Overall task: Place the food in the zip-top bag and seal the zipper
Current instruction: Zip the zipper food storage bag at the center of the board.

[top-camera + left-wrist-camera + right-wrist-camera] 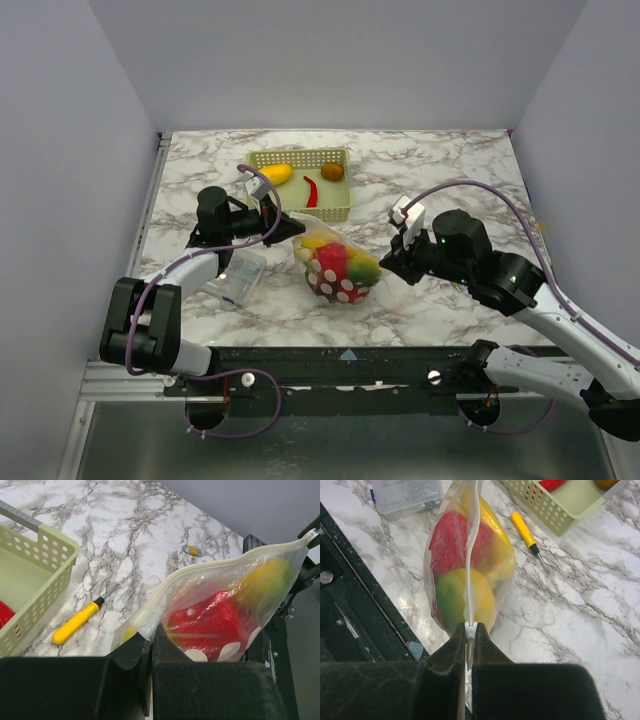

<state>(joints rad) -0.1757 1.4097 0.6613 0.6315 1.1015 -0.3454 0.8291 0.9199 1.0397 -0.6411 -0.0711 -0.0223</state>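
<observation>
The clear zip-top bag (336,262) hangs above the table between my grippers, filled with food: a red piece, a yellow one and a green one (451,592). My left gripper (151,640) is shut on the bag's left mouth corner; in the top view it (283,228) is at the bag's upper left. My right gripper (472,630) is shut on the white slider at the zipper's (474,540) other end, at the bag's right in the top view (384,262). The zipper strip (200,570) runs taut between them.
The yellow-green basket (342,203) behind the bag holds a yellow fruit (277,174), a red chili (311,192) and a brown round piece (332,171). A yellow-handled screwdriver (75,622) lies between basket and bag. A clear packet (240,277) lies at the left.
</observation>
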